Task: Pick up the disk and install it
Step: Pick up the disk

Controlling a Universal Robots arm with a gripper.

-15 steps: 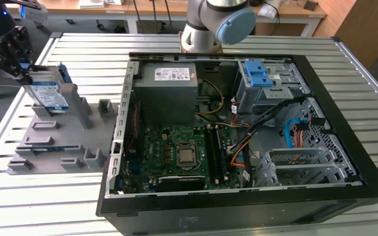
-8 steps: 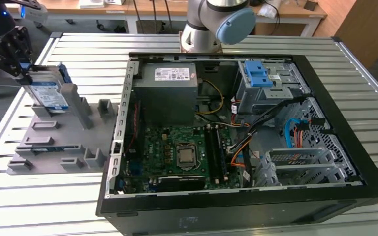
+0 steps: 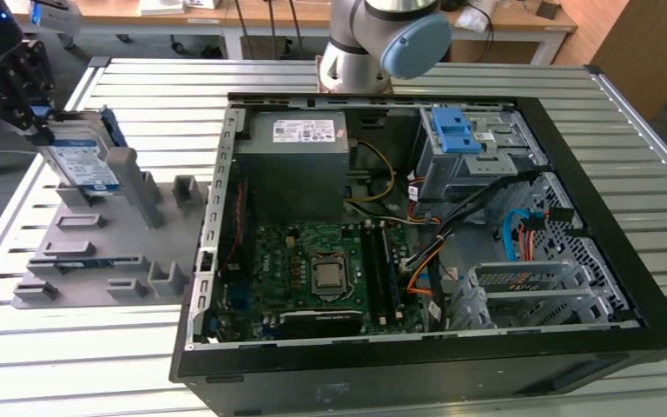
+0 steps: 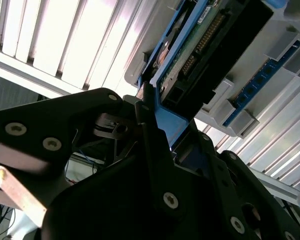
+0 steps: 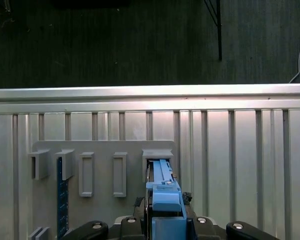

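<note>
The disk (image 3: pixel 81 161) stands on edge, slightly tilted, at the far slot of a grey holder block (image 3: pixel 102 252) on the exterior view's left. It is silver-grey with a white-and-blue label and a blue bracket. My gripper (image 3: pixel 46 130) comes down on its upper end from the left. In the second wrist view, black fingers (image 4: pixel 149 117) press on both sides of the disk's blue bracket (image 4: pixel 167 122), and the disk's circuit-board side (image 4: pixel 210 35) runs away from them. In the first wrist view the disk (image 5: pixel 164 192) sits between the gripper (image 5: pixel 166 201) fingers, with its far end at a holder slot (image 5: pixel 157 156).
An open black computer case (image 3: pixel 426 365) lies on the slatted metal table (image 3: pixel 136 87). Inside are a motherboard (image 3: pixel 322 269), a grey power-supply box (image 3: pixel 299 152) and a metal drive cage with light-blue tabs (image 3: pixel 461 130). The arm's base (image 3: pixel 368 52) stands behind the case. A blue memory stick (image 5: pixel 62 200) sits in the holder.
</note>
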